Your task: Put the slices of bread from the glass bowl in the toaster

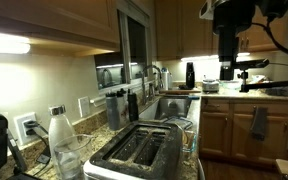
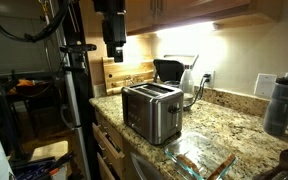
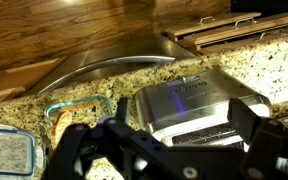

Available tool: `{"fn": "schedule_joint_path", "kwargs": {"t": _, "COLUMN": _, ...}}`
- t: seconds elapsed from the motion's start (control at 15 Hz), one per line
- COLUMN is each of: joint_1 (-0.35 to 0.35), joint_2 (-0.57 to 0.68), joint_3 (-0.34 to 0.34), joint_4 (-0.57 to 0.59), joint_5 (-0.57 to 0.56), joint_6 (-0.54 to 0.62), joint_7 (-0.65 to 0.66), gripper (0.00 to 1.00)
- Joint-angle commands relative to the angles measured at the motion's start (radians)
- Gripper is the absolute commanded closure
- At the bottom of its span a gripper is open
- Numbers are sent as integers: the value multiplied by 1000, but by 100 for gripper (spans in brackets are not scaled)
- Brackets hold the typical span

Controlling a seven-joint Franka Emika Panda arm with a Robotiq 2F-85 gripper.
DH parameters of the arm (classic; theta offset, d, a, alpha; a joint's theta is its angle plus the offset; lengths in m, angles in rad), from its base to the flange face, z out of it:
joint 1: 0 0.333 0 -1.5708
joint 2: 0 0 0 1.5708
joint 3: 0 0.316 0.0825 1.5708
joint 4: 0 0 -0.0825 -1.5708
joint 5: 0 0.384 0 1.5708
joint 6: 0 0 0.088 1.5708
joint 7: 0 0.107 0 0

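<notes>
Black two-finger claw [image 3: 164, 150], spread wide and empty, hangs high, pointing down. Large shiny silver metal toaster [image 3: 199, 105] sits almost straight beneath it. Clear glass bowl [image 3: 79, 112] lies below, off to its side, with a tan bread slice [image 3: 62, 122] probably leaning inside. Best: shift over the bowl, descend, pinch the slice's upper edge.

The toaster [image 3: 199, 105] sits right of centre on the speckled countertop [image 3: 284, 70], its near side hidden behind the dark fingers [image 3: 69, 150], which are spread wide along the bottom edge. Just left of it, the glass bowl [image 3: 84, 100] holds a tan slice of bread [image 3: 59, 123].
</notes>
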Motion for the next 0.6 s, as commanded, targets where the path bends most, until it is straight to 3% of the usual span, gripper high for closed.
{"fn": "schedule_joint_path", "kwargs": {"t": 0.0, "joint_1": -3, "joint_2": 1, "joint_3": 2, "joint_4": 3, "joint_5": 1, "joint_6": -3, "joint_7": -2, "gripper": 0}}
{"fn": "schedule_joint_path", "kwargs": {"t": 0.53, "joint_1": -14, "joint_2": 30, "joint_3": 8, "joint_4": 2, "joint_5": -1, "joint_6": 37, "joint_7": 18, "gripper": 0}}
